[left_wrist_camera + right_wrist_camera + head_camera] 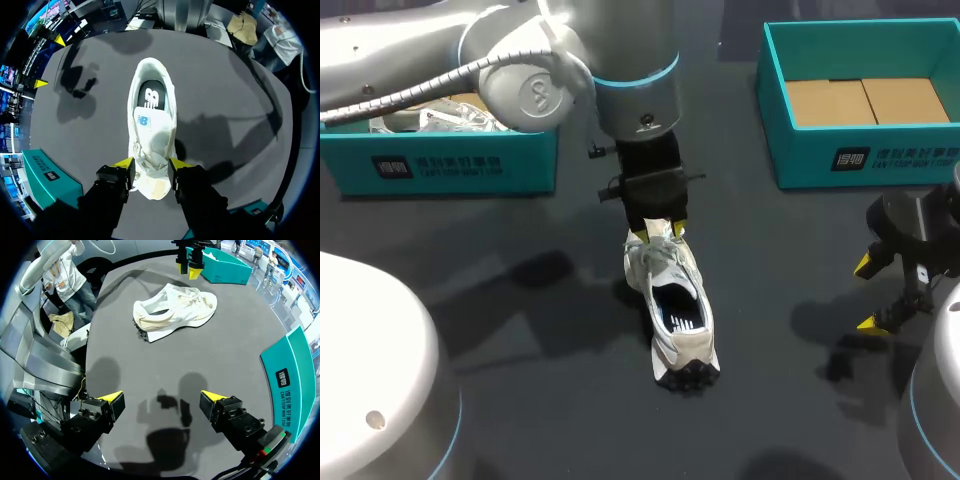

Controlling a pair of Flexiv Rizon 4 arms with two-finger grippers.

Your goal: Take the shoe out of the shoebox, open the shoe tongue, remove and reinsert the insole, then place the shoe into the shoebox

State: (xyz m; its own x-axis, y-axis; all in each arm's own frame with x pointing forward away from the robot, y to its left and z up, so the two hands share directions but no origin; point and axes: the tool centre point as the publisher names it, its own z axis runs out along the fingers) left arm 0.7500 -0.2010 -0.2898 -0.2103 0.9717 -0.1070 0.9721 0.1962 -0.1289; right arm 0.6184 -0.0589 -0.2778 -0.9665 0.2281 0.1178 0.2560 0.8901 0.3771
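Left gripper (658, 232) hovering at the toe of the shoe (672, 300), jaws partly open.
Shoe is sitting upright on its sole on the table (520, 330), outside both boxes, heel pointing away from the left arm, dark insole (150, 96) showing inside. Left fingers (124, 163) are flanking the toe, one each side (right wrist view is showing the tips just clear above the shoe, not clamping it). Right gripper (161, 399) is hanging spread wide over bare table, well apart from the shoe. Left shoebox (450, 160) and right shoebox (860, 150) are standing beyond the shoe's toe end, one to each side.
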